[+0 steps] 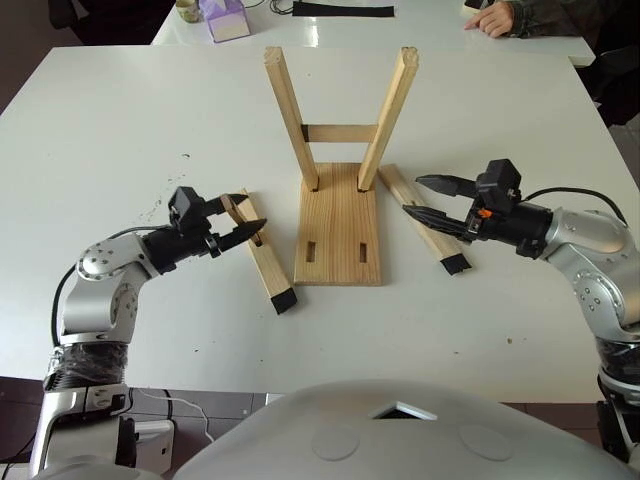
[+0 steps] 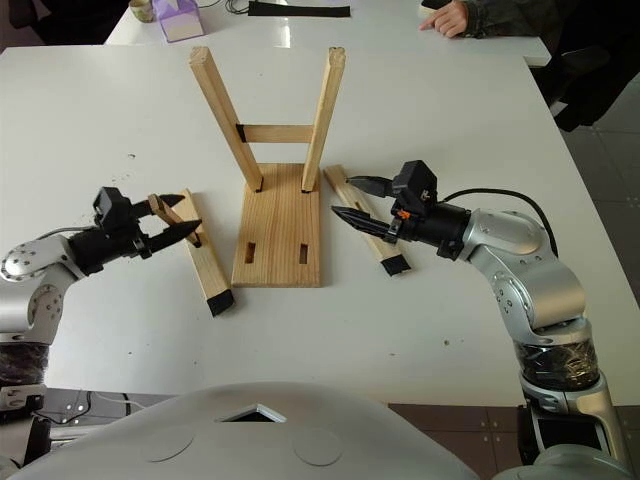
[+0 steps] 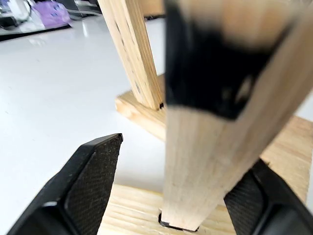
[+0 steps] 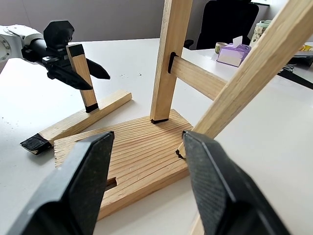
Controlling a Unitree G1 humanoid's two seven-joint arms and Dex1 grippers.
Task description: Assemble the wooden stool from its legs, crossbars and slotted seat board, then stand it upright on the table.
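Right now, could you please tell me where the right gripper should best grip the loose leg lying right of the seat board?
Probably its bare middle, from straight above, jaws across the narrow width: the loose leg lies flat with both long sides free, and the open right gripper hovers over it.

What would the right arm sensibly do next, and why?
Probably lower the open right end effector onto the loose leg lying beneath it and close; the seat board has two empty slots.
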